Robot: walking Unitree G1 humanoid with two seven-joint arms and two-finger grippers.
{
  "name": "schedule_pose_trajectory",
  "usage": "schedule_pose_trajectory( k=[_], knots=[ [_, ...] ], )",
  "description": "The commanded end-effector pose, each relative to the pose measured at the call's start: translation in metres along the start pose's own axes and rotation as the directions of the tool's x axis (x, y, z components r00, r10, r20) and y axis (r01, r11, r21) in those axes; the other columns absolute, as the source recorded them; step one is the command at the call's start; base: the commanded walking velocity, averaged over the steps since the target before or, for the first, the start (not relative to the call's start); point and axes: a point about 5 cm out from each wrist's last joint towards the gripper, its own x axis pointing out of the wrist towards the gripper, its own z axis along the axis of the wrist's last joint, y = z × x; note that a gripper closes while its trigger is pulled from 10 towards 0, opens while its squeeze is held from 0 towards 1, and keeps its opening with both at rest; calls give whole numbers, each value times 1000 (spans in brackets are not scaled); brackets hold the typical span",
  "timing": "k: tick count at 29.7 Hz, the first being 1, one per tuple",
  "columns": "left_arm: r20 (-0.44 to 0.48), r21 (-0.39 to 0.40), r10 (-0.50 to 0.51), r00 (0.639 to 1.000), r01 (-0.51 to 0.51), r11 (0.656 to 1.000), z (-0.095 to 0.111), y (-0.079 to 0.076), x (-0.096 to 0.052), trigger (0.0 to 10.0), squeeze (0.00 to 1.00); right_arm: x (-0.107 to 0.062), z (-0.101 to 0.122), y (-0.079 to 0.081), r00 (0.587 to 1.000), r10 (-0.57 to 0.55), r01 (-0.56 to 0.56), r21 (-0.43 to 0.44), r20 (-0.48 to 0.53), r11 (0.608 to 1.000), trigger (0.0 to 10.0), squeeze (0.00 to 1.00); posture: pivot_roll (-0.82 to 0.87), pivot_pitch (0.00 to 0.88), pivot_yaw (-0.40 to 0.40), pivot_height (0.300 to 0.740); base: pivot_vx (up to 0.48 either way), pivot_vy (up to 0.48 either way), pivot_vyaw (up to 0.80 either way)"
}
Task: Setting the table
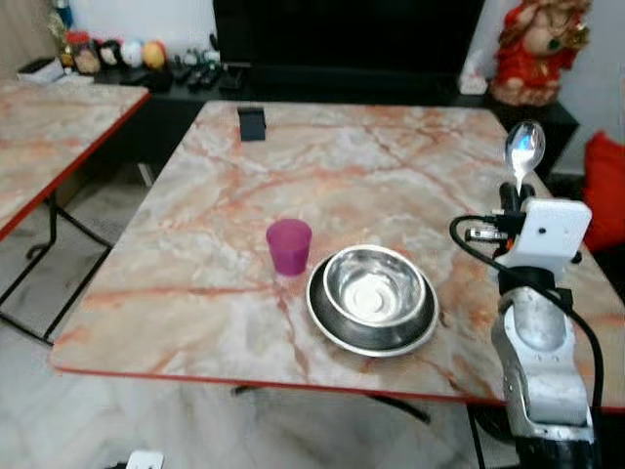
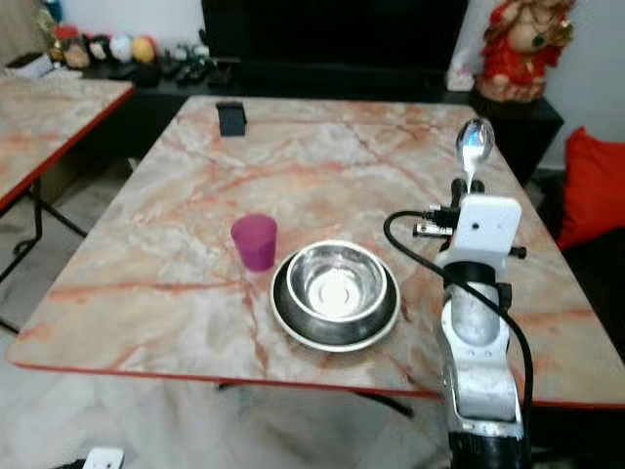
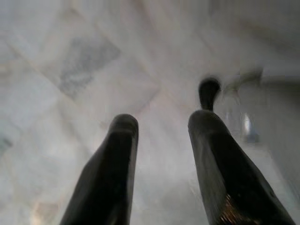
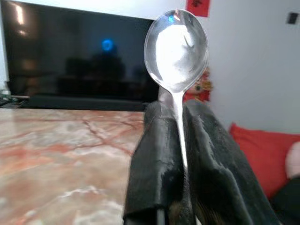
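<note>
The right gripper has its jaws clamped on the handle of a steel spoon, bowl upward and above the fingertips, likely for carrying to a place setting. It hovers right of the steel bowl on its plate on the marble bench; a purple cup stands left of the bowl. The left gripper, jaws apart, hangs over the floor.

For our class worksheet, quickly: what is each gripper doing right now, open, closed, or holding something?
Left gripper: open, holding nothing, hanging above the floor.
Right gripper: closed on the spoon, bowl end up, above the table.
</note>
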Motion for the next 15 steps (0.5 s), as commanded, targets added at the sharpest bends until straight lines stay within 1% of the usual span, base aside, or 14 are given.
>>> schedule_pose_trajectory(
  k=[1, 10, 14, 15],
  knots=[
    [-56, -3, -10, 998, 9, 1000, -17, -4, -3, 10000, 0, 4, 4, 8, 1000, 29, -29, 6, 5, 1000, 10000, 0, 3, 0, -3, 711, 0, 0, 0],
    [-56, -2, -9, 998, 9, 1000, -17, -4, -3, 10000, 0, 5, -1, 7, 999, 25, -25, -8, -27, 1000, 10000, 0, -2, 0, -3, 711, 0, 0, 0],
    [-56, 4, -11, 998, 11, 1000, -16, -4, -3, 10000, 0, 7, -7, 5, 997, 22, -25, -32, -78, 999, 10000, 0, -21, 0, 8, 711, 0, 0, 0],
    [-57, 10, -14, 998, 14, 1000, -16, -4, -2, 10000, 0, 8, -13, 0, 992, -11, 6, -42, -126, 999, 10000, 0, -28, 0, 12, 711, 0, 0, 0]
  ],
)
